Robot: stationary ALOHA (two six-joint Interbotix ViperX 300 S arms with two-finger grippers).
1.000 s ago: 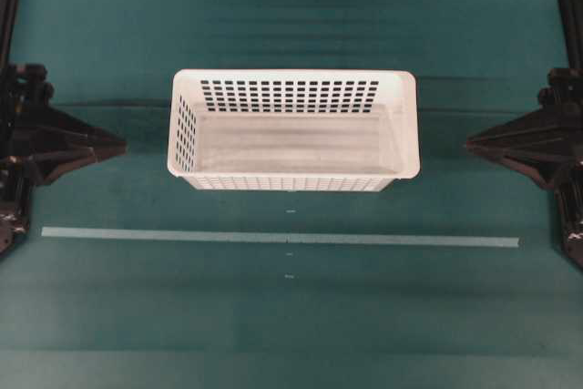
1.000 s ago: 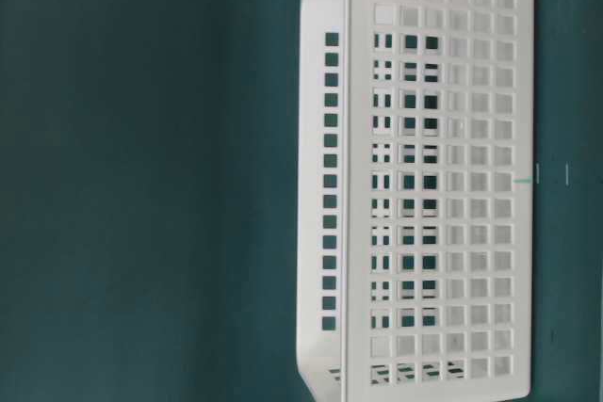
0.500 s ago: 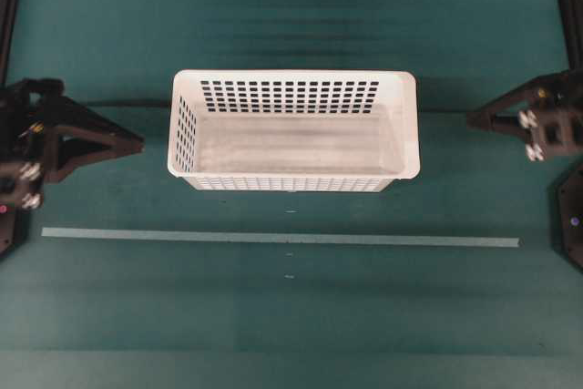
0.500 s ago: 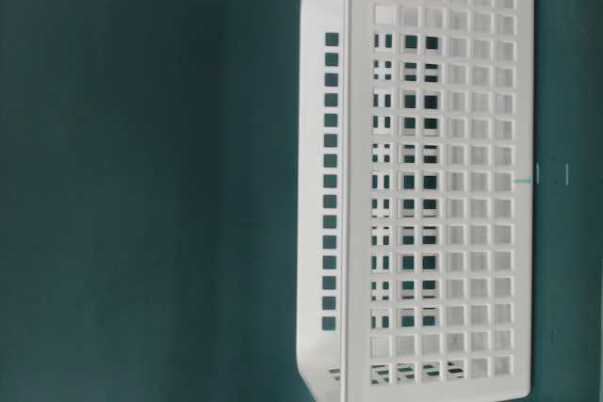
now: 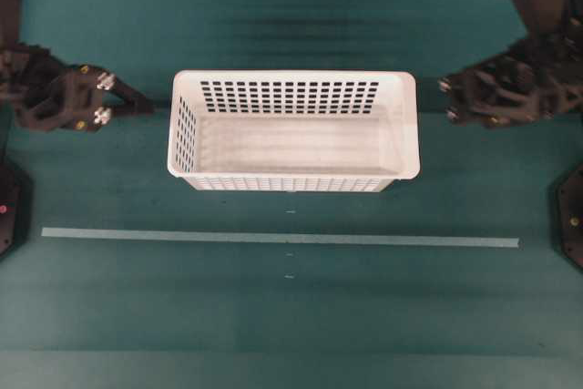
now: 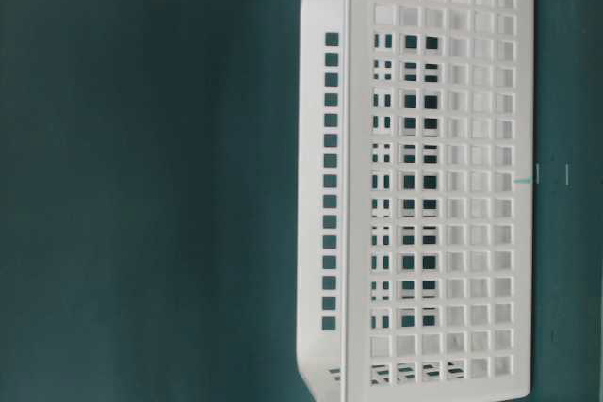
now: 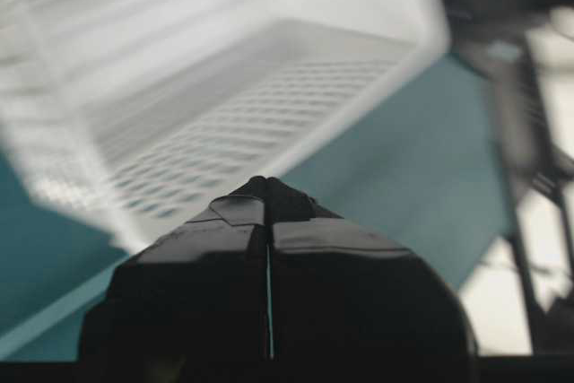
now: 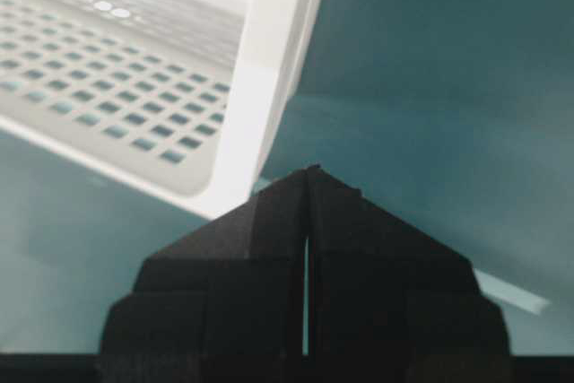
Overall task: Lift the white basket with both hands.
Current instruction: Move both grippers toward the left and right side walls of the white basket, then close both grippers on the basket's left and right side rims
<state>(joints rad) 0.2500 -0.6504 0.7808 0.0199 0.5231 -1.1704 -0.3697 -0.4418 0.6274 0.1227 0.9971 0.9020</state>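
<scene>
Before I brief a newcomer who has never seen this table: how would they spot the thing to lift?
On the teal table, look behind the pale tape line. The white basket sits mid-table between two black arms: the only white thing, rectangular, with hole-patterned walls.

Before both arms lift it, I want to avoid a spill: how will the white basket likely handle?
The white basket looks like thin perforated plastic and is empty, so probably light. Its long walls may flex somewhat. Lifted unevenly from the ends, it could tilt.
</scene>
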